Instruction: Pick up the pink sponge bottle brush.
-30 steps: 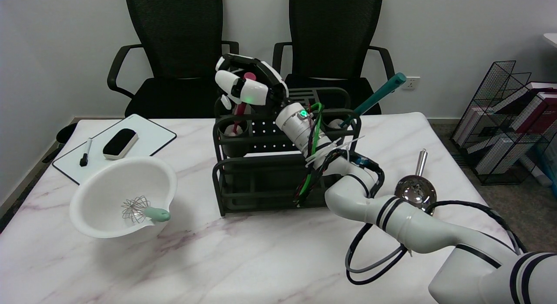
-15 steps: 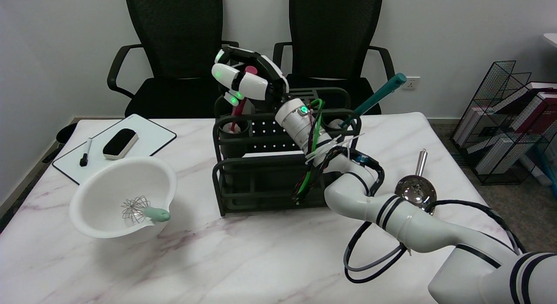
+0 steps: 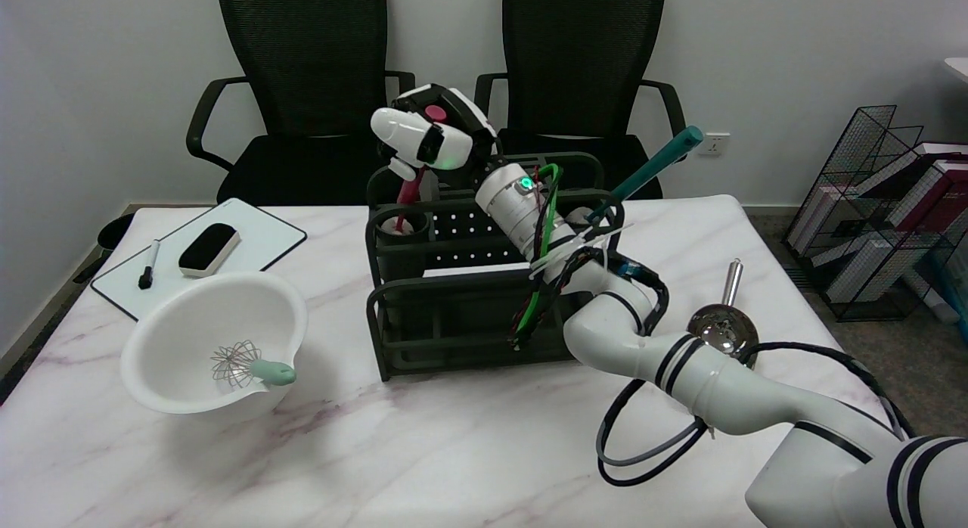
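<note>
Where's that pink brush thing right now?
In the head view, the pink sponge bottle brush stands in the cup holder at the black rack's back left corner, its top gripped by the right hand.

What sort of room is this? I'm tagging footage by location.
Probably an office or meeting room: office chairs behind the table, a whiteboard with marker, and a wire rack of books.

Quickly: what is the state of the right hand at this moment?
Right hand: closed around the handle of the pink bottle brush, whose lower end is in the black rack's cup.
</note>
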Controlling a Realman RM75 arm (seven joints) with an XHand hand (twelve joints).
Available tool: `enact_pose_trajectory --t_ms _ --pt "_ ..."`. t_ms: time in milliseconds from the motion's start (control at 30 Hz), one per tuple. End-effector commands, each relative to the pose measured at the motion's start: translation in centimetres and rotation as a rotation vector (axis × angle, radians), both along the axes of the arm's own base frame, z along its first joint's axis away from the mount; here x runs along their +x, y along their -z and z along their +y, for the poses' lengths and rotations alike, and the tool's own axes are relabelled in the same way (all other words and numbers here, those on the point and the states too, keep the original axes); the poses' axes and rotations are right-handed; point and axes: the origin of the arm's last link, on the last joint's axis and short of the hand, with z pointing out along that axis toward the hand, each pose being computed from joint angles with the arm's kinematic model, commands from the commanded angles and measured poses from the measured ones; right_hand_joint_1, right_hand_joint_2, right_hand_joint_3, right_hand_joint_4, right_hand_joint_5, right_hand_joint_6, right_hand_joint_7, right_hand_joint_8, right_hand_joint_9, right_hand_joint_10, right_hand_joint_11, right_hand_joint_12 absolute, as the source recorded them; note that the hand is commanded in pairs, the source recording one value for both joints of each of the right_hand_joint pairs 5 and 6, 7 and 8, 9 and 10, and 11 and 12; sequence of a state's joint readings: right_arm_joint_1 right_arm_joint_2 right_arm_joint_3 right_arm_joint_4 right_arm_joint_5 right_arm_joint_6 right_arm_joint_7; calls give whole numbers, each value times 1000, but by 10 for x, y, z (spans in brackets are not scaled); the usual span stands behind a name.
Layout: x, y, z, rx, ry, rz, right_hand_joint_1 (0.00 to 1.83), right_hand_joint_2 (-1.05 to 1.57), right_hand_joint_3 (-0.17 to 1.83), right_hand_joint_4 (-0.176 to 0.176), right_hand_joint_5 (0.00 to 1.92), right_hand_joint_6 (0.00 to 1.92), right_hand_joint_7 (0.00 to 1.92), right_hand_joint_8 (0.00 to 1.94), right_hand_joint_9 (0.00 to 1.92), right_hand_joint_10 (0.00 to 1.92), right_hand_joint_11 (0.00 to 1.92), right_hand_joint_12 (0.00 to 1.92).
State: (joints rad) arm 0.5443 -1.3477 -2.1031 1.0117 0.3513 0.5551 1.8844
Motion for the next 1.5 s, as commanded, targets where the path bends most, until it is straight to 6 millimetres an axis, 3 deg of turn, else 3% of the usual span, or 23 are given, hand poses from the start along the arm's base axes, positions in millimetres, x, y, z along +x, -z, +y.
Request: enact_pose_trajectory --t_ms 33,133,200,500,867,1067,1500 --pt "4 1 0 4 0 3 1111 52 895 0 1920 1920 1920 1920 1901 1901 1746 1746" --pt "5 1 0 4 -2 0 1117 6 826 0 1920 1920 1920 1920 1904 1904 1747 1747" --pt "5 1 -1 2 1 0 1130 188 730 0 1920 1920 1920 1920 1914 1914 1755 1755" --pt "15 0 -3 0 1 -2 1143 867 711 0 1920 1920 1920 1920 1920 1920 1837 1837" --pt "22 4 -10 7 48 12 1122 1215 642 0 1920 1920 1920 1920 1920 1920 1894 1894" --pt "14 2 -20 -7 103 58 1121 1311 573 0 1920 1920 1920 1920 1920 1920 1918 1918" --pt "34 8 -34 7 81 141 1168 1316 543 0 1920 1920 1920 1920 1920 1920 1920 1920"
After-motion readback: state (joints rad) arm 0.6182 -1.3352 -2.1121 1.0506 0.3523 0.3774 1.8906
